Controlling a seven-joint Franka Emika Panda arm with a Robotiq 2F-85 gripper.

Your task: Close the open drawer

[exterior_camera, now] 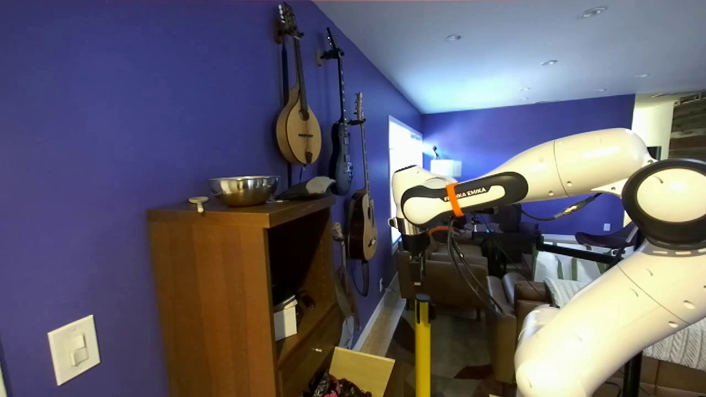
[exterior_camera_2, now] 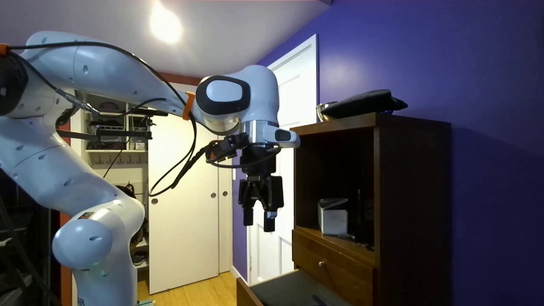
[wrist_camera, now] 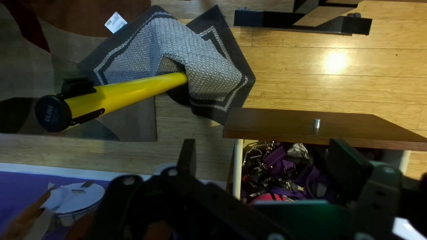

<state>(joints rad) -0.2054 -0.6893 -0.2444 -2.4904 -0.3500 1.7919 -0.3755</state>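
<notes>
The open drawer (exterior_camera: 364, 370) sticks out low from the orange-brown cabinet (exterior_camera: 215, 292), its pale tan side wall showing. In an exterior view its brown front (exterior_camera_2: 245, 295) is cut off by the bottom edge. In the wrist view the drawer (wrist_camera: 300, 126) has a brown outer front with a small metal knob and a pale side. Purple straps, chains and a pink item lie inside. My gripper (exterior_camera_2: 258, 220) points down, open and empty, well above the drawer and apart from it. It also shows in an exterior view (exterior_camera: 417, 275); in the wrist view its fingers (wrist_camera: 267, 152) are wide apart.
A shut drawer (exterior_camera_2: 329, 264) with a knob sits above the open one. A yellow post (exterior_camera: 423, 353) stands near the drawer, beside a folded mat (wrist_camera: 200, 60). A metal bowl (exterior_camera: 244, 191) is on the cabinet top. A white box (exterior_camera_2: 333, 221) is on the shelf.
</notes>
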